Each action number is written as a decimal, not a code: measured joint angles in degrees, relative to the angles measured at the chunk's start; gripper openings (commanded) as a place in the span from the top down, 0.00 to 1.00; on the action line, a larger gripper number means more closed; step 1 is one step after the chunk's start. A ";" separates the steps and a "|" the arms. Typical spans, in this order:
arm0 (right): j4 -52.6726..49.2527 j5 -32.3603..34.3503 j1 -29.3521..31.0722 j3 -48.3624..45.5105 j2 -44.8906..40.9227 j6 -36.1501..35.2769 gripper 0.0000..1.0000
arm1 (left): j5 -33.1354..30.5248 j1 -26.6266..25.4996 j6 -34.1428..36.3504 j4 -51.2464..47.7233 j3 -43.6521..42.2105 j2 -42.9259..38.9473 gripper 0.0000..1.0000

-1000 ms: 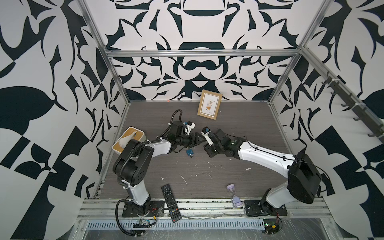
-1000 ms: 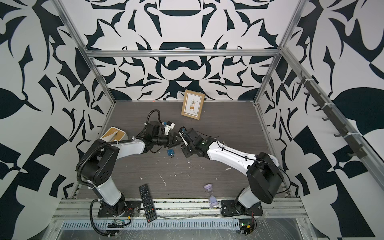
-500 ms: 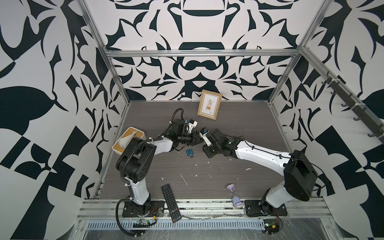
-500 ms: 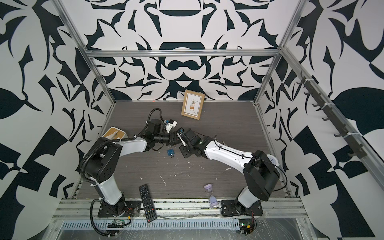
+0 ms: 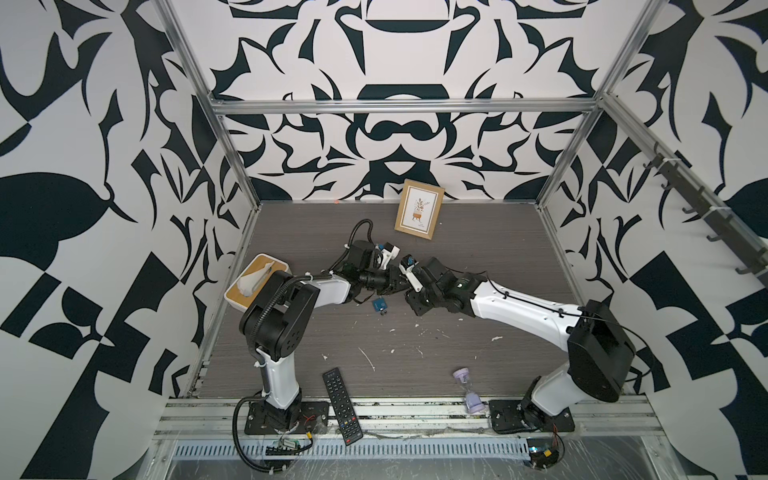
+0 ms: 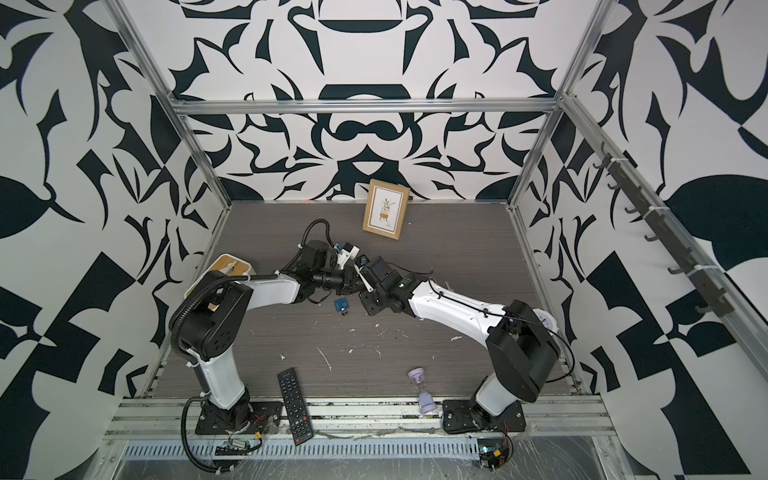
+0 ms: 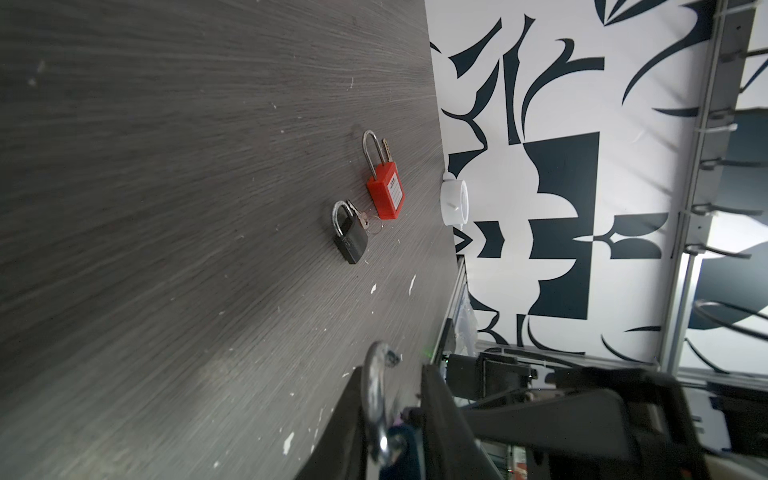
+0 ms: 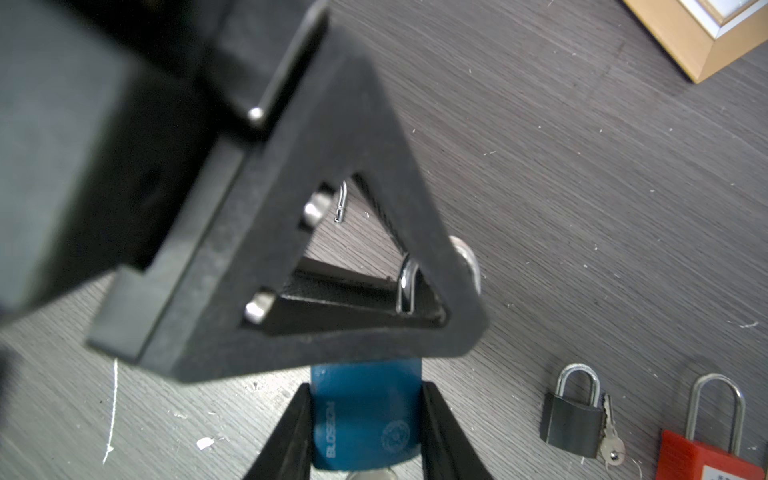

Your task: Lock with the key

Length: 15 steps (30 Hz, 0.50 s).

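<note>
Grey wood-grain table (image 5: 478, 249) floors the patterned booth. Near its middle, the right gripper (image 8: 365, 388) is clamped on the blue padlock (image 8: 365, 419), steadying it (key (image 8: 368, 473) apparently at its base). The left gripper (image 7: 390, 374) brackets the shackle (image 7: 372, 386), presumably to press it home; whether it pinches, I cannot tell.

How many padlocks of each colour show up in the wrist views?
blue padlock: 1
dark grey padlock: 1
red padlock: 1
Total: 3
</note>
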 measured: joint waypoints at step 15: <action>3.85 -0.09 -2.08 -1.99 -2.71 1.55 0.40 | -3.91 -0.35 -6.14 5.73 -3.48 -0.44 1.00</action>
